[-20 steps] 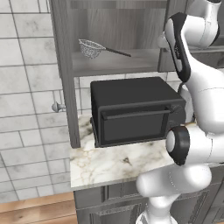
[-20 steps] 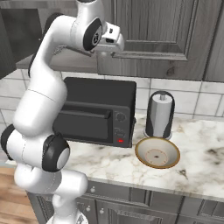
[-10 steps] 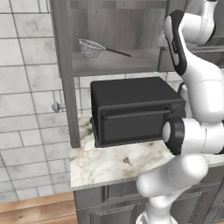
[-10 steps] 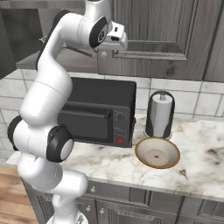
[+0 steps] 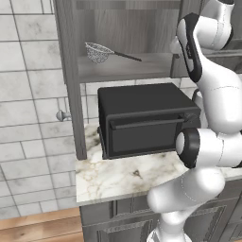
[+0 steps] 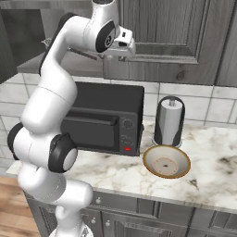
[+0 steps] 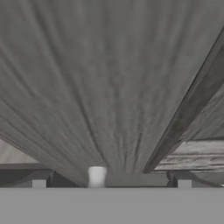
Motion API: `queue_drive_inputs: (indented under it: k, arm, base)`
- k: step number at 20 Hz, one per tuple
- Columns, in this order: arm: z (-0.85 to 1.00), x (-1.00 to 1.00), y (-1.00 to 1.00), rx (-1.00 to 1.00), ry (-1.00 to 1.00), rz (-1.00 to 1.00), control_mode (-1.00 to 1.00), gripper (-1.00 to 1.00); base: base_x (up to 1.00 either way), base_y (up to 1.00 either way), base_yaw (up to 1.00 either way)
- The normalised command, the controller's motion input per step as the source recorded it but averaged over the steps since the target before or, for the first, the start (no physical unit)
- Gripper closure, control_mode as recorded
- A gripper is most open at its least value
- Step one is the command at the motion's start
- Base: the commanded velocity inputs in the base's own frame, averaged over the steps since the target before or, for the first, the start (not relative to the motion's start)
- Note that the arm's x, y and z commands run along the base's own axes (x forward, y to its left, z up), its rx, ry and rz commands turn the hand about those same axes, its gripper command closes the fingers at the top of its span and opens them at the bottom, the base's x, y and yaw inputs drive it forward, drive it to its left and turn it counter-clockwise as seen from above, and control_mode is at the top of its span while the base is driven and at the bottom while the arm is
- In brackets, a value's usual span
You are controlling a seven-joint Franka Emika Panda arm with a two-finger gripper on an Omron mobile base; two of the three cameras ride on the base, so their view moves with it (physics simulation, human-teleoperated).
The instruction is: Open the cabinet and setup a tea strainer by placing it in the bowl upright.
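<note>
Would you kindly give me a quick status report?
Gripper up at the cabinet, jaws open, empty. Tea strainer on the shelf; bowl on the counter. Toaster oven below.

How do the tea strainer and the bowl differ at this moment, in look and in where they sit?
The tea strainer is silver wire mesh with a long thin dark handle; the bowl is solid pale cream with a tan-brown rim and no handle. The tea strainer lies up on the open cabinet's grey shelf, the bowl sits below on the marble counter. Both have round rims, and nothing is gripping either.
</note>
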Motion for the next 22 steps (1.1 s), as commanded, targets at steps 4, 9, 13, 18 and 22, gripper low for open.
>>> queue_drive_inputs:
  k: [4,9,13,18,22]
  arm:
    - [-0.05,0.09,0.0,0.0,0.0,0.0,-1.0,-1.0]
    - [0.0,0.09,0.0,0.0,0.0,0.0,-1.0,-1.0]
    - [0.0,0.11,0.0,0.0,0.0,0.0,-1.0,1.0]
    - [0.0,0.09,0.0,0.0,0.0,0.0,-1.0,1.0]
    - [0.0,0.05,0.0,0.0,0.0,0.0,-1.0,1.0]
  base:
    - [0.0,0.0,0.0]
    - [0.0,0.0,0.0]
    - [0.0,0.0,0.0]
    - [0.0,0.0,0.0]
    - [0.0,0.0,0.0]
